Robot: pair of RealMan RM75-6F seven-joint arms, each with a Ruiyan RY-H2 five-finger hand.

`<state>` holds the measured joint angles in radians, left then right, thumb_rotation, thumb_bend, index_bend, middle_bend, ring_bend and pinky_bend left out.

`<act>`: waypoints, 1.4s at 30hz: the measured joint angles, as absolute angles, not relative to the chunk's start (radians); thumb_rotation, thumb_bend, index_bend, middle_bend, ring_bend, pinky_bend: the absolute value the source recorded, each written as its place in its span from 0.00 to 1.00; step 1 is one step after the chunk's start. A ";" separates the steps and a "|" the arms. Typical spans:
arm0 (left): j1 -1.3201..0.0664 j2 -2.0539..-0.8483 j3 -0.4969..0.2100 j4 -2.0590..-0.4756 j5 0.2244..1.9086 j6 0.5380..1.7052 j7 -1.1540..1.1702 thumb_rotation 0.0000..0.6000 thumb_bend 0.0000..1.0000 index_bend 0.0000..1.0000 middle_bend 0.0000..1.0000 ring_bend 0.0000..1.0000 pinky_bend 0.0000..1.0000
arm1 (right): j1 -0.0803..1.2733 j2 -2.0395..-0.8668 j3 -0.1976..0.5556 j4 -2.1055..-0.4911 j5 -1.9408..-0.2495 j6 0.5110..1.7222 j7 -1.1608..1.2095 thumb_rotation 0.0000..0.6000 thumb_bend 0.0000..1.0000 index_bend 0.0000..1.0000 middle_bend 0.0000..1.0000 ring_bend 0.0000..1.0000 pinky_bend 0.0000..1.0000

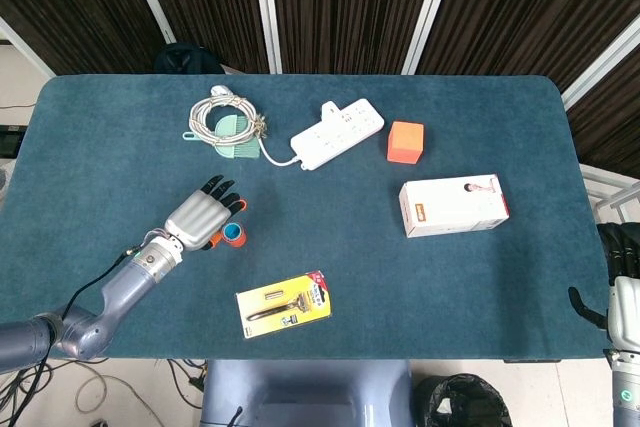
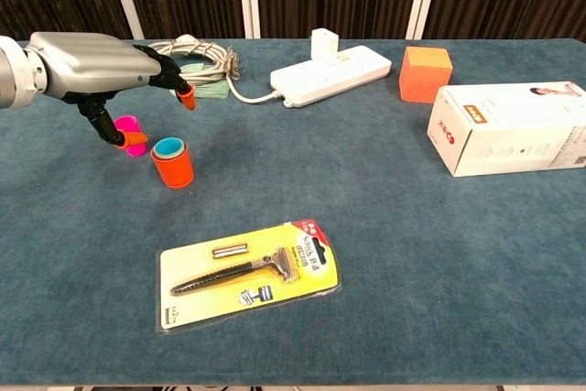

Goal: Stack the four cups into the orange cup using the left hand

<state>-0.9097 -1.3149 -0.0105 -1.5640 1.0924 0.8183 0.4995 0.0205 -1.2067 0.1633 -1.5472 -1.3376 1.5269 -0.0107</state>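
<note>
The orange cup (image 2: 173, 168) stands upright on the blue table cloth, and a blue cup (image 2: 168, 146) sits nested in it with only its rim showing. From above, the same stack (image 1: 233, 234) appears as a blue ring. A pink cup (image 2: 124, 127) stands just left of the stack. My left hand (image 2: 96, 69) hovers over the pink cup with fingers spread and nothing in them; its thumb tip (image 2: 135, 141) is level with the pink cup's side. In the head view the left hand (image 1: 197, 217) hides the pink cup. My right hand (image 1: 622, 282) sits at the far right edge, off the table.
A packaged razor (image 2: 249, 268) lies in front of the cups. Behind them are a coiled white cable (image 2: 194, 59) on a green comb and a white power strip (image 2: 337, 68). An orange cube (image 2: 425, 73) and a white box (image 2: 513, 127) sit to the right.
</note>
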 measured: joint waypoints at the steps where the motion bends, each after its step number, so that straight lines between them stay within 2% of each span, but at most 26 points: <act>1: -0.910 -1.315 -0.010 -1.565 1.090 0.818 0.502 1.00 0.33 0.13 0.16 0.00 0.00 | 0.020 -1.206 0.163 -1.548 -1.338 1.527 -0.010 1.00 0.34 0.09 0.04 0.09 0.04; 11: -0.887 -1.294 -0.027 -1.583 1.078 0.872 0.494 1.00 0.31 0.20 0.16 0.00 0.00 | 0.019 -1.204 0.163 -1.548 -1.339 1.527 -0.004 1.00 0.34 0.09 0.04 0.09 0.04; 17: -0.866 -1.276 -0.035 -1.572 1.015 0.887 0.490 1.00 0.31 0.24 0.16 0.00 0.00 | 0.022 -1.208 0.160 -1.542 -1.337 1.517 -0.009 1.00 0.34 0.09 0.04 0.09 0.04; 30: -0.868 -1.325 -0.055 -1.400 0.873 0.794 0.449 1.00 0.30 0.29 0.16 0.00 0.00 | 0.026 -1.216 0.159 -1.535 -1.330 1.509 -0.023 1.00 0.34 0.09 0.04 0.09 0.04; 42: -0.878 -1.401 -0.059 -1.299 0.898 0.746 0.409 1.00 0.30 0.29 0.16 0.00 0.00 | 0.025 -1.218 0.161 -1.533 -1.328 1.512 -0.026 1.00 0.34 0.09 0.04 0.09 0.04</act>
